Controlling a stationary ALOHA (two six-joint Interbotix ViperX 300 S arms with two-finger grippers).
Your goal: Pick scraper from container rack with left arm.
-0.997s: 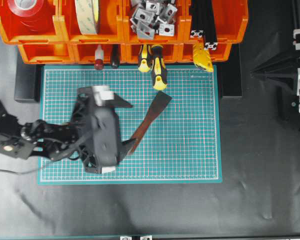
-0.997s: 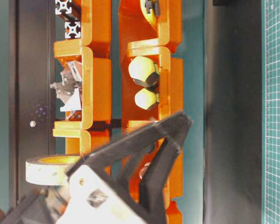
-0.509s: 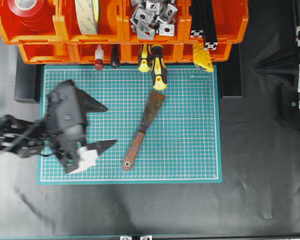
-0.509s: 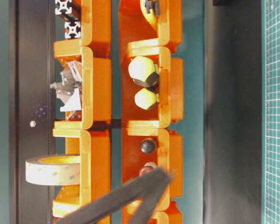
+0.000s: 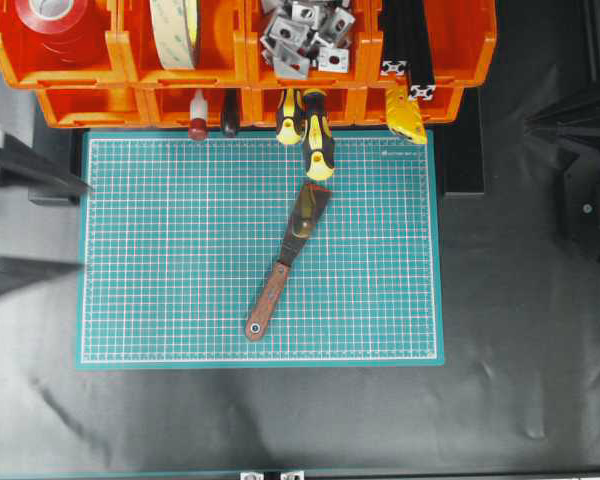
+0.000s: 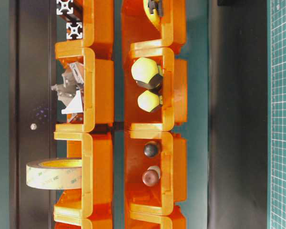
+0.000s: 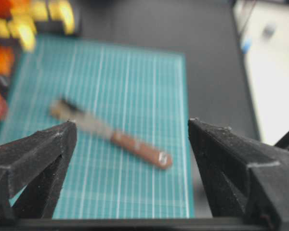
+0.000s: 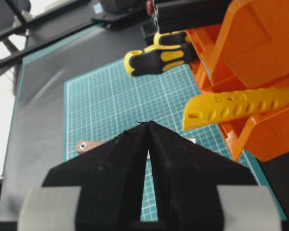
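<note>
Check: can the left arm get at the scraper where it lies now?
Probably yes. The scraper lies flat and alone on the green mat, out of the rack, and the left pincer is open, facing it, nothing between.

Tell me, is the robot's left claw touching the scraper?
Apart. The overhead view shows the left gripper open at the mat's left edge, with bare green mat between it and the scraper.

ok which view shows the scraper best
The overhead exterior view: the whole scraper lies unobstructed on the green mat. The left wrist view shows it whole but blurred, the right wrist view only its handle end, and the table-level view just a sliver at the right edge.
</note>
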